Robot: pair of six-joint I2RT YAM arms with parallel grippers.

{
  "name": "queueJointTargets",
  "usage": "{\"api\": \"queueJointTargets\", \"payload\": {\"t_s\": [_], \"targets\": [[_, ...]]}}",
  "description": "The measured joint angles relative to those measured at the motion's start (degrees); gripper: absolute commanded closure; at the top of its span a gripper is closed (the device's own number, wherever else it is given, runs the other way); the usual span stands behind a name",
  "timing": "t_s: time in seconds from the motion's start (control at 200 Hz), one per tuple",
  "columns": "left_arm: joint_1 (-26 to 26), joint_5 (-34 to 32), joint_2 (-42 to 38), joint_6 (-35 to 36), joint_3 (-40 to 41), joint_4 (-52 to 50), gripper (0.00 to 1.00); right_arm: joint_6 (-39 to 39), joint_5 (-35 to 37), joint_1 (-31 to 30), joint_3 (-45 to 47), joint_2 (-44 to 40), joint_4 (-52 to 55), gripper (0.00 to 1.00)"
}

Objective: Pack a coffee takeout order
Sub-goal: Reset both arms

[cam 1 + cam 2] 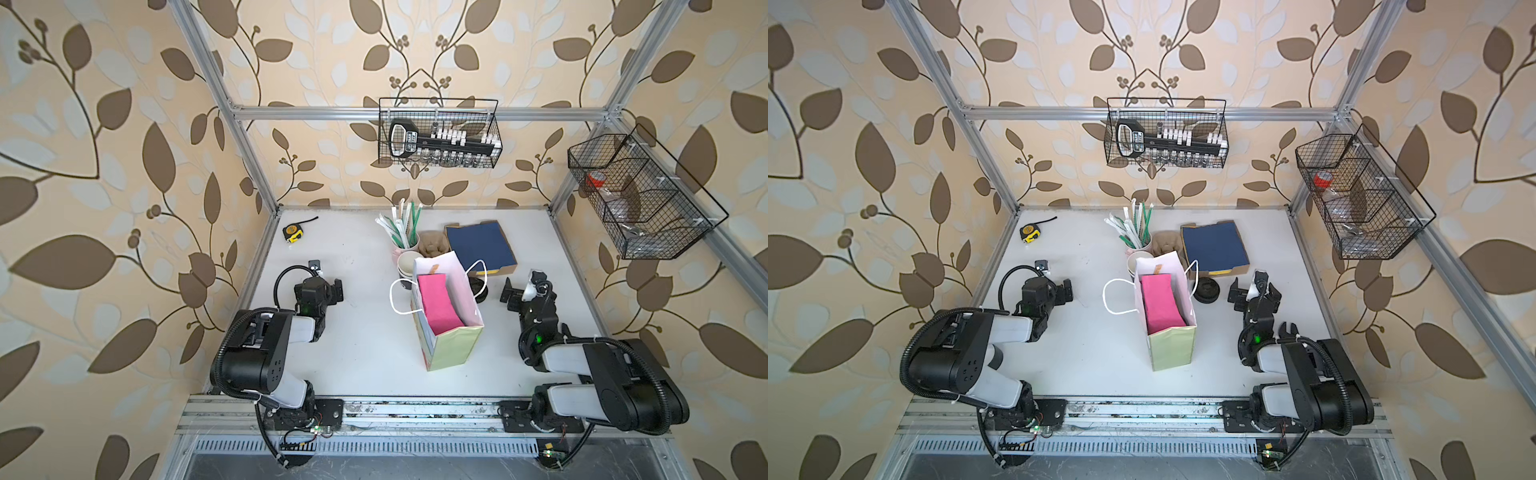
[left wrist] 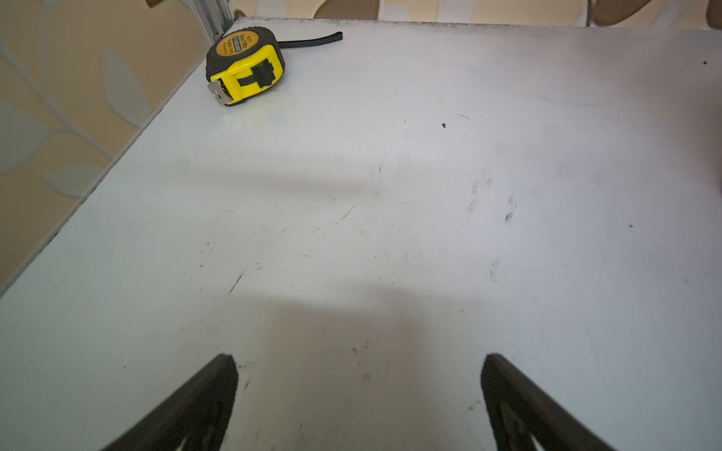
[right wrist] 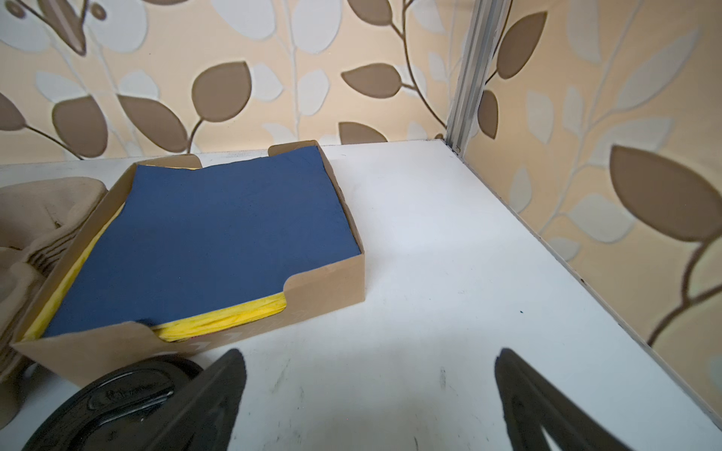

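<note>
Top views, both: paper bag (image 1: 451, 349) stands upright and open at mid-table; pink napkin (image 1: 438, 303) lies inside it, leaning along one wall and hiding whatever sits below; lidded cup and carrier are not visible, and whether they lie under the napkin cannot be told; spare pulp carriers (image 1: 432, 246) sit behind the bag, beside the lidless cups (image 1: 409, 262), the cup of straws (image 1: 405, 226) and the napkin tray (image 1: 500, 271); black lids (image 1: 1207, 289) lie just beside the bag on the right arm's side; left gripper (image 1: 320, 291) and right gripper (image 1: 1254, 293) sit well apart from the bag, jaws spread, nothing between them. Left wrist view: fingers (image 2: 211, 394) splayed wide over bare table (image 2: 390, 195); tape measure (image 2: 244, 66) near the far corner; no task item present. Right wrist view: fingers (image 3: 218, 390) likewise released and empty; navy napkin (image 3: 218, 234) tops a yellow pile in the tray; lids lie close by one fingertip, contact not determinable. Assessment: the pink napkin is light and limp and will crumple under any squeeze, so pinch its free upper edge; a pulp carrier is light, fairly stiff yet crushable, rough enough to hold, best taken by its rim; the bag is thin and likely to tip if nudged
</note>
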State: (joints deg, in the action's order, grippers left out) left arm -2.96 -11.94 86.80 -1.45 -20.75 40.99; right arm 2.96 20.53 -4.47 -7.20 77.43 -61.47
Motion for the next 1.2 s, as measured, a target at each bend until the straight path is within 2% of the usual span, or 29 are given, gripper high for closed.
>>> {"api": "queueJointTargets", "payload": {"t_s": [0.575,0.75,1.2], "targets": [[0.0,0.11,0.0,0.0,0.0,0.02,0.01,0.0,-0.02,0.0,0.0,0.02,0.0,0.0],[0.22,5.77,0.0,1.07,0.0,-0.17,0.01,0.0,-0.02,0.0,0.0,0.02,0.0,0.0],[0.83,6.01,0.0,0.85,-0.07,-0.42,0.01,0.0,-0.02,0.0,0.0,0.0,0.0,0.0]]}}
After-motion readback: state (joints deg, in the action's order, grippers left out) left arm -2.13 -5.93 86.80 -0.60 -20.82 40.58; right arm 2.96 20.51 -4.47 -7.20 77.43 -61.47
